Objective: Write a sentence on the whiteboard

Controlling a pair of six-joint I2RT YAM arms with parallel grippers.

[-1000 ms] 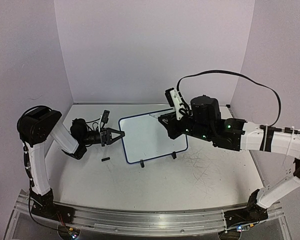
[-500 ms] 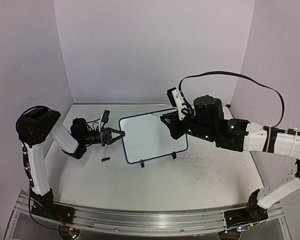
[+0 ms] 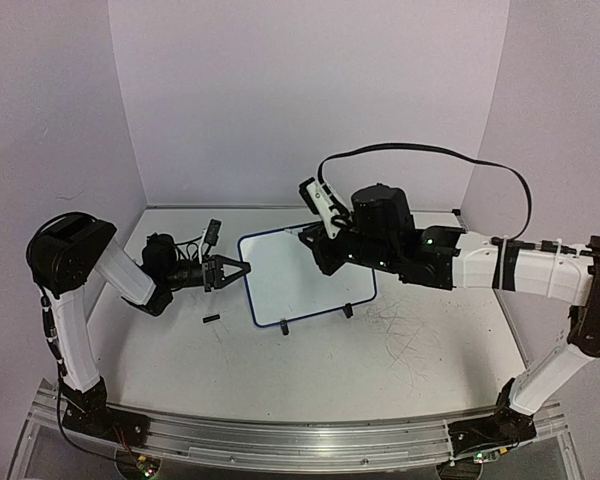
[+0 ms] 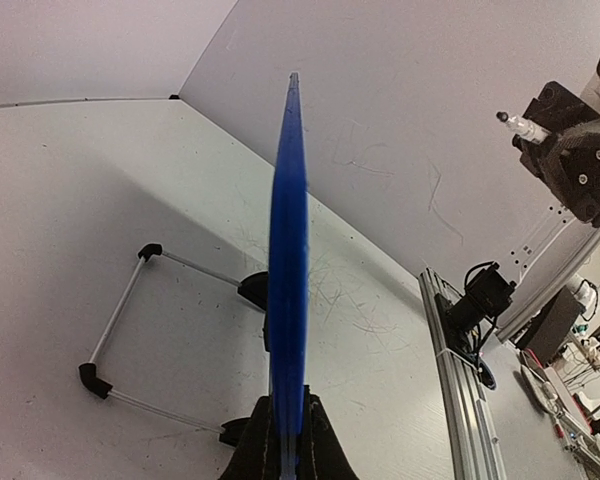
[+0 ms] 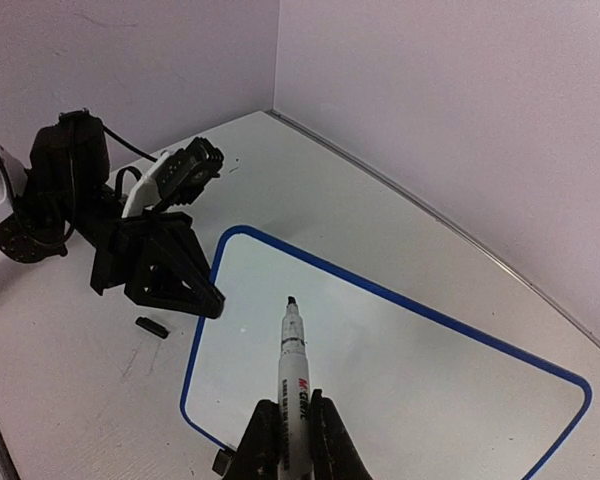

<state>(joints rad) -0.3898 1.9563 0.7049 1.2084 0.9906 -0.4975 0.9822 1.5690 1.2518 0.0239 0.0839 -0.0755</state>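
Note:
The whiteboard [image 3: 300, 270], white with a thin blue rim and black feet, stands tilted on the table; its face is blank. My left gripper [image 3: 242, 270] is shut on its left rim, which shows edge-on as a blue strip in the left wrist view [image 4: 288, 260]. My right gripper [image 3: 315, 238] is shut on a white marker [image 5: 293, 370], uncapped, black tip pointing at the board [image 5: 380, 350] and held above its upper middle. In the left wrist view the gripper [image 4: 288, 440] pinches the rim.
A small black marker cap [image 3: 211, 320] lies on the table left of the board's front corner; it also shows in the right wrist view [image 5: 152, 327]. The board's wire stand [image 4: 120, 330] sits behind it. Purple walls close the back and sides.
My right gripper with the marker has moved left and a little toward the back, over the board's upper middle. The left gripper and board have not moved.

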